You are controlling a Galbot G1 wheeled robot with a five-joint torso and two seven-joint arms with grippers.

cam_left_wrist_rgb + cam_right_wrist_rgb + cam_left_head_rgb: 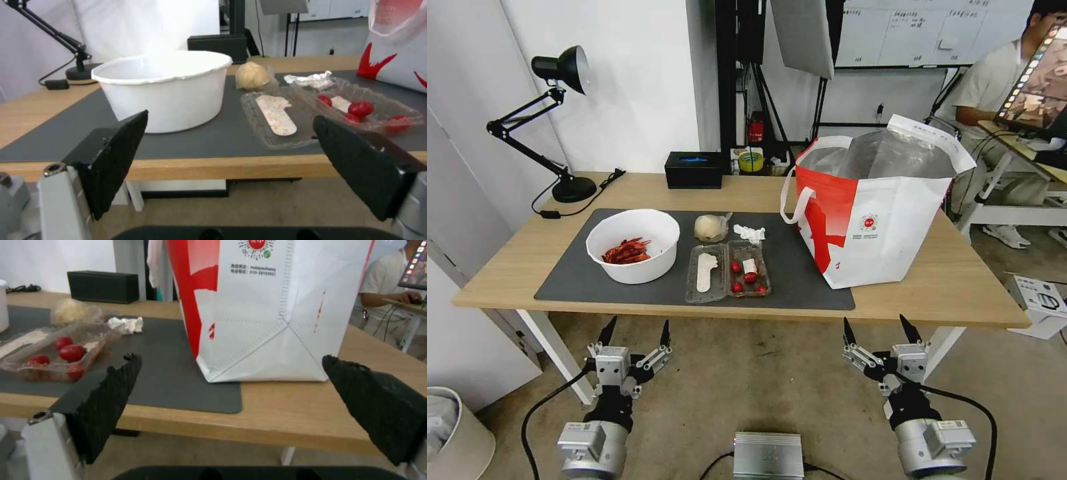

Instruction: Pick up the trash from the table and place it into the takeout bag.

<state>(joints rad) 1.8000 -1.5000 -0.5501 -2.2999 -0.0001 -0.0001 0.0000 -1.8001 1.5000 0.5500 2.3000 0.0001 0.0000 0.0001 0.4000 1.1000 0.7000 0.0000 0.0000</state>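
On the table [514,260] lies a dark mat with the trash. A white bowl [634,245] [164,88] with red scraps sits at the mat's left. To its right are a clear hinged tray [728,270] [329,111] [58,353] with red bits, a ball of plastic wrap [711,227] [253,76] [71,311] and a crumpled tissue [750,233] [311,79] [126,324]. The takeout bag [880,213] [267,306] stands open at the right. My left gripper [635,331] [231,140] and right gripper [882,329] [231,383] hang open in front of the table's front edge, holding nothing.
A black desk lamp [557,120] stands at the back left and a black box [694,169] at the back middle. A white bin [454,437] is on the floor at the left. A person sits at another desk at the far right.
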